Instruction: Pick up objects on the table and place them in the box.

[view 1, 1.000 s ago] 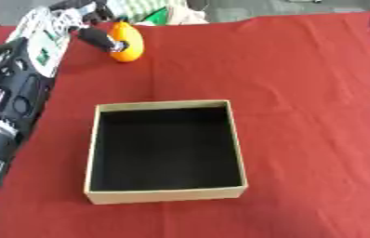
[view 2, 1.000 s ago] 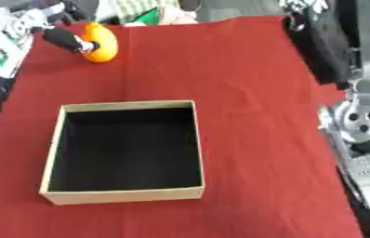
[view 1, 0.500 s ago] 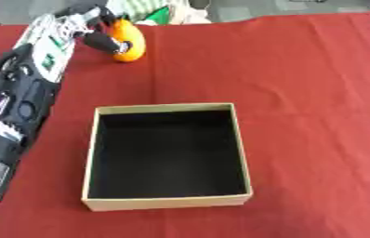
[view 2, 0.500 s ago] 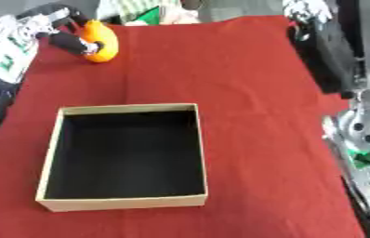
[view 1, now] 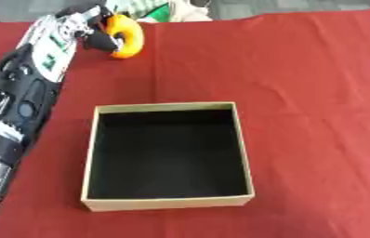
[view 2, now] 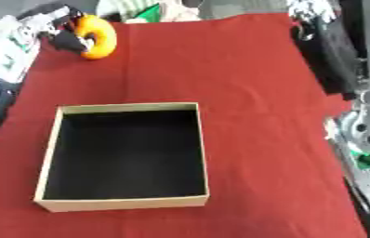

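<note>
An orange ring-shaped thing (view 1: 126,37) stands on the red cloth (view 1: 302,83) at the far left. My left arm runs up the left side, and my left hand (view 1: 81,29) has its fingers curled over the ring's top and its dark thumb against the ring's left side. An open tan box (view 1: 166,201) with a black, empty inside sits in the middle of the cloth, well nearer than the ring. My right hand (view 2: 308,10) shows only at the far right edge in the right eye view, away from both, and its fingers are blurred.
Green and white things (view 1: 157,10) lie just beyond the cloth's far edge, behind the ring. My right arm (view 2: 367,116) fills the right border of the right eye view. Bare red cloth lies around the box and to its right.
My left hand has stayed at the orange ring, its fingers settling a little closer round it. The right arm has sunk slightly. The box has not moved.
</note>
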Available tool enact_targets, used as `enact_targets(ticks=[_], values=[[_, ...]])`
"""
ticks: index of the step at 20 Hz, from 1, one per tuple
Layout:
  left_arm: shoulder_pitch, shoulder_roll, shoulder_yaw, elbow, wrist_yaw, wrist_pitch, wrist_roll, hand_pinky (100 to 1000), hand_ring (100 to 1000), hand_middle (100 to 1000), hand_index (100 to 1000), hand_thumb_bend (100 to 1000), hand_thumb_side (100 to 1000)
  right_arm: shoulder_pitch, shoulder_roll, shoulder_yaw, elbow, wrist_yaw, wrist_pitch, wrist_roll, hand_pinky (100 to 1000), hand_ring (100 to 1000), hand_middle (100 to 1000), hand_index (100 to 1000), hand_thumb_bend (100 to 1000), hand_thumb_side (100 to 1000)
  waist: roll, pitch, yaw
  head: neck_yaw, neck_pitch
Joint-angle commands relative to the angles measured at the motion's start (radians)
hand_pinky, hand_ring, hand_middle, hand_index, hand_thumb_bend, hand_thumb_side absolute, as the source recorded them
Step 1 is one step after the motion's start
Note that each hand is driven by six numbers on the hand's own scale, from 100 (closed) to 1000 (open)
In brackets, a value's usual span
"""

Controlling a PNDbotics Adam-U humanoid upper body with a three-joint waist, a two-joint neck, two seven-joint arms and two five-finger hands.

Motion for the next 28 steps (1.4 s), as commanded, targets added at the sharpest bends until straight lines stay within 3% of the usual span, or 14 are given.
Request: enact_targets(ticks=[1,10,17,21,28], values=[[-0.018,0.005,0.000,-0.009,-0.008,-0.003,0.041,210,558,572,707,100,270,-0.011,-0.017,-0.002,-0.018,-0.009,-0.002,-0.002,922,842,799,926,100,841,0.000,-0.024,-0.004,0.004,-0.014],[-0.024,0.010,-0.008,-0.019,0.061,-0.019,0.043,168,525,545,681,100,280,-0.002,-0.019,-0.002,-0.018,-0.010,0.001,-0.005,922,843,799,927,100,840,0.003,-0.029,0.001,0.000,-0.001],[-0.033,0.017,-0.020,-0.051,0.031,-0.029,0.044,155,519,539,672,100,263,0.004,-0.008,-0.003,-0.018,-0.006,-0.002,0.003,921,843,799,925,100,831,0.002,-0.059,0.004,0.002,0.026],[-0.031,0.020,-0.029,-0.065,0.018,-0.035,0.035,167,534,558,687,100,206,0.009,0.000,-0.005,-0.018,-0.003,-0.005,0.007,920,843,798,923,100,823,0.001,-0.078,0.007,0.001,0.038],[-0.018,0.030,-0.061,-0.112,0.056,-0.050,0.026,153,528,558,687,100,197,0.019,0.009,-0.007,-0.018,0.005,-0.009,0.018,919,844,797,920,100,813,-0.001,-0.111,0.015,-0.007,0.061]])
